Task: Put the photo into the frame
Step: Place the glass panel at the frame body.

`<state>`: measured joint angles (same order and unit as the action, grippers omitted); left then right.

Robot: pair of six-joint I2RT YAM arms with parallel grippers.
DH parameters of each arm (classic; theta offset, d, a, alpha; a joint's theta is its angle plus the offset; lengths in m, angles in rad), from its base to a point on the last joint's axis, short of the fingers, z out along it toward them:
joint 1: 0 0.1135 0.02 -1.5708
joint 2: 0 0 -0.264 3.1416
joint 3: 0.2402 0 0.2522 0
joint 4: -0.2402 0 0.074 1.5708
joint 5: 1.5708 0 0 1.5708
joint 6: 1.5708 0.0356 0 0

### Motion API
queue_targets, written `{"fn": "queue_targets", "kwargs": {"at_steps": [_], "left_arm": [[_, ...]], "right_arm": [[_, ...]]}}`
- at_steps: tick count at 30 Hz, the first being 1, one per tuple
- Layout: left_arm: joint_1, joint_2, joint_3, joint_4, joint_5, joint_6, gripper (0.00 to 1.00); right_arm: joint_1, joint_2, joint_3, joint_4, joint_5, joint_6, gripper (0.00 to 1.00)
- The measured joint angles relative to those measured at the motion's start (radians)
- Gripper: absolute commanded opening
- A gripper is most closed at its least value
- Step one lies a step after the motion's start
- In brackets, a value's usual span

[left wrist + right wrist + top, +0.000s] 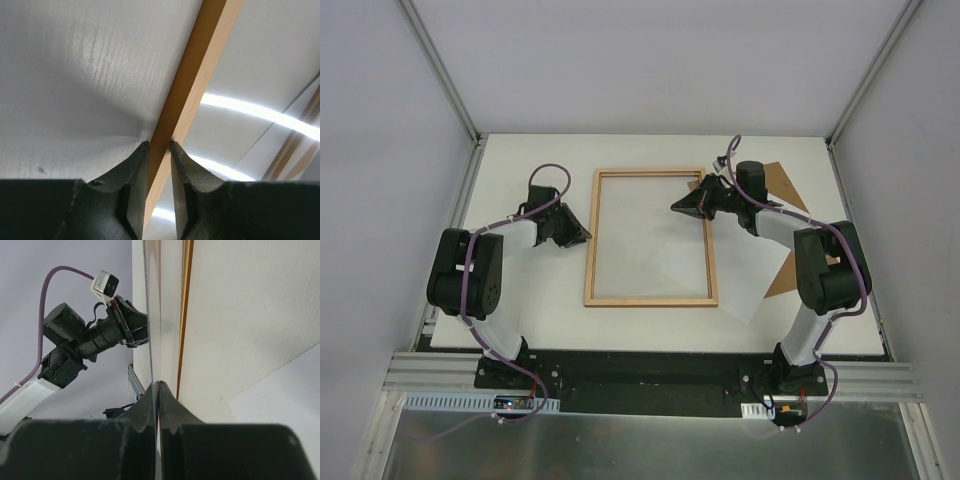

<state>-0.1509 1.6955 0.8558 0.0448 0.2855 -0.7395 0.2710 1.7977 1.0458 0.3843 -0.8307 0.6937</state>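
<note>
The wooden frame (650, 300) lies flat in the middle of the table. My left gripper (582, 236) is shut on its left rail; in the left wrist view the rail (195, 80) runs between the fingertips of the left gripper (160, 144). My right gripper (678, 207) is over the frame's upper right part, shut on a thin clear sheet; the photo (747, 282) lies white side up, slanting beneath the right rail. In the right wrist view the right gripper (159, 384) pinches the sheet (148, 315) edge-on, with the frame rail (185, 315) an orange line beside it.
A brown backing board (786, 188) lies at the right under my right arm. The table's white top is walled on the left, right and back. My left arm (90, 335) shows across the frame in the right wrist view.
</note>
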Motion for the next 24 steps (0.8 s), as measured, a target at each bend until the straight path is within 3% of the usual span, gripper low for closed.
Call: {"fn": "queue_targets", "kwargs": {"at_steps": [17, 24], "left_arm": [[0.002, 0.001, 0.003, 0.000, -0.002, 0.000, 0.22], [0.002, 0.003, 0.006, 0.002, -0.002, 0.001, 0.22]], "right_arm": [[-0.001, 0.030, 0.032, -0.019, -0.023, -0.011, 0.01], [0.002, 0.056, 0.057, -0.103, -0.017, -0.070, 0.11]]}}
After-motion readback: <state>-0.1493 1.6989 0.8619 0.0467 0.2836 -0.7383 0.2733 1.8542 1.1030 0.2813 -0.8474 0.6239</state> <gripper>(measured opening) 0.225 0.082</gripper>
